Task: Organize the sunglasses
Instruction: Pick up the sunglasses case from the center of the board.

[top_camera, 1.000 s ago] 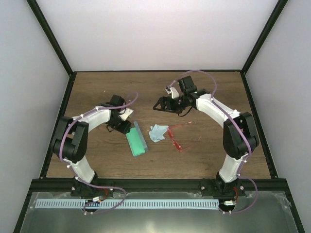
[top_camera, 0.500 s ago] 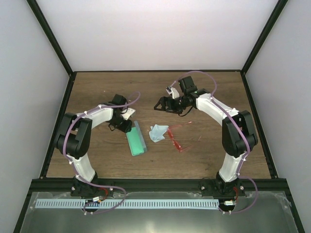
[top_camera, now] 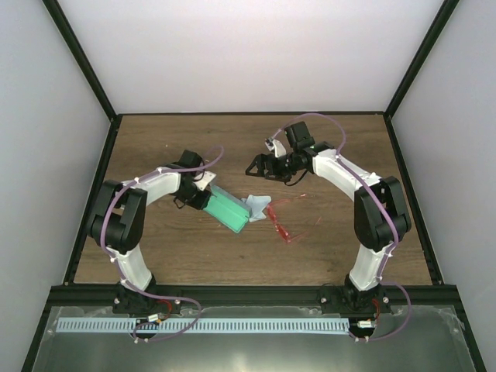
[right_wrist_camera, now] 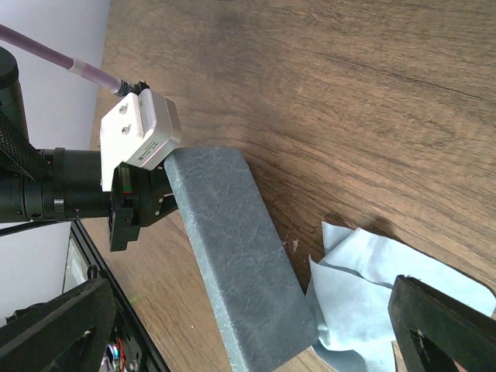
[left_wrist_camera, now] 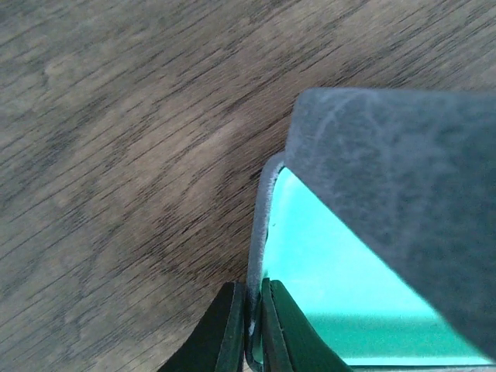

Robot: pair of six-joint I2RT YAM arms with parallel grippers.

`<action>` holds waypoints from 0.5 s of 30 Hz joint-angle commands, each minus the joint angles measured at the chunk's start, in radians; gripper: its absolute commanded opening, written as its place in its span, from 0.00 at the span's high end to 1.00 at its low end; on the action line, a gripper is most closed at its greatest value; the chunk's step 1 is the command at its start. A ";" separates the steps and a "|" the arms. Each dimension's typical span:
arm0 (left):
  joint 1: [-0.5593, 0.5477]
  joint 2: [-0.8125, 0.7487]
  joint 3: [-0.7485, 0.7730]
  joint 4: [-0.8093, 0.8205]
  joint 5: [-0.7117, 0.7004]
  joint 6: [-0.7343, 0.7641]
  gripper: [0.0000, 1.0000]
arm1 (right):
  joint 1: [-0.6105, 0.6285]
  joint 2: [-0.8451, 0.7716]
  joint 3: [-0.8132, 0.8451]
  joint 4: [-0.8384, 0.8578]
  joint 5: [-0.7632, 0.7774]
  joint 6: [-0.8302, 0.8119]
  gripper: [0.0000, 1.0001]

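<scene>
Mid-table [top_camera: 155, 256], the cloth [top_camera: 258, 206] lay between case [top_camera: 229, 209] and sunglasses [top_camera: 280, 221]. The left gripper [left_wrist_camera: 249, 325] pinched the case rim; the right gripper [top_camera: 254, 167] gaped wide. The case had swung against the cloth.

We see a brown wooden table [top_camera: 155, 147]. Near its middle, an open case [top_camera: 230, 212], green inside, slants toward the near right corner. A light blue cloth [top_camera: 258, 206] touches the case's right end. Just right of the cloth lie red sunglasses [top_camera: 281, 229], arms unfolded, away from every edge.
</scene>
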 commanded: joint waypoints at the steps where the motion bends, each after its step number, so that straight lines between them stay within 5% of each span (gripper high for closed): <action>1: 0.002 -0.012 0.002 -0.003 -0.024 -0.031 0.96 | -0.005 -0.033 0.014 0.018 0.004 0.014 0.01; 15: 0.078 -0.232 -0.032 -0.015 0.098 -0.074 0.96 | -0.006 -0.054 -0.038 0.063 0.005 0.048 0.01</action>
